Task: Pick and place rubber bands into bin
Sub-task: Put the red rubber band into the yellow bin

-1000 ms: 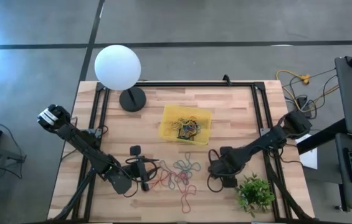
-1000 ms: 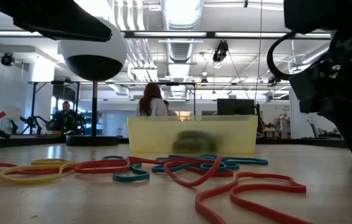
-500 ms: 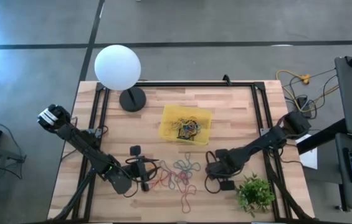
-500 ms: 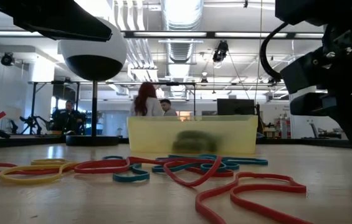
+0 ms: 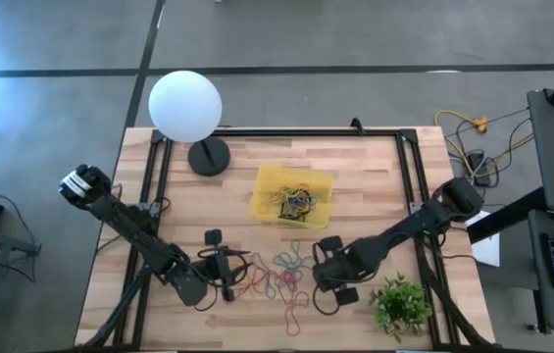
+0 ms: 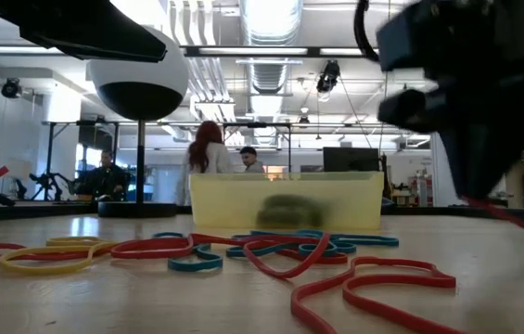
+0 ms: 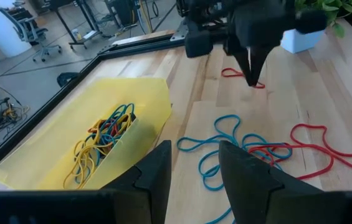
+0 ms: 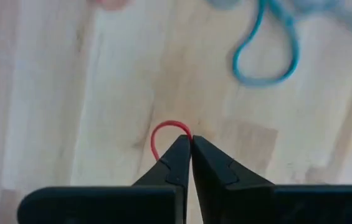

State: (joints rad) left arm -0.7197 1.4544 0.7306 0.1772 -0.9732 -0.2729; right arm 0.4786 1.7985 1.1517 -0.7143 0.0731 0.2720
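Observation:
Loose rubber bands (image 5: 281,277) in red, blue and yellow lie in a tangle on the wooden table's near middle, also in the low view (image 6: 271,249) and left wrist view (image 7: 238,146). Behind them stands the yellow bin (image 5: 293,194) with several bands in it (image 7: 101,140). My right gripper (image 5: 324,275) is right of the tangle, pointing down, shut on a red rubber band (image 8: 163,134). My left gripper (image 5: 233,278) waits open left of the tangle, its fingers (image 7: 194,180) level and aimed across the tangle. My right gripper pinches a red rubber band at one end of its loop (image 8: 185,129), right at its fingertips. The fingers come from above, pointing down. The pinched end is raised, and the band slants down (image 6: 512,218) to its other end on the table.
A white globe lamp (image 5: 185,106) stands at the far left, a small green plant (image 5: 401,302) at the near right. The lamp's round black base (image 5: 214,236) lies left of the bin. Black rails run along the table's left, far and right edges. People show in the room beyond.
My right gripper has gone toward the table's left edge, nearer the tangle, and up a little, rolling as it went. The red band that lay flat under it now slants up from the table with one end raised.

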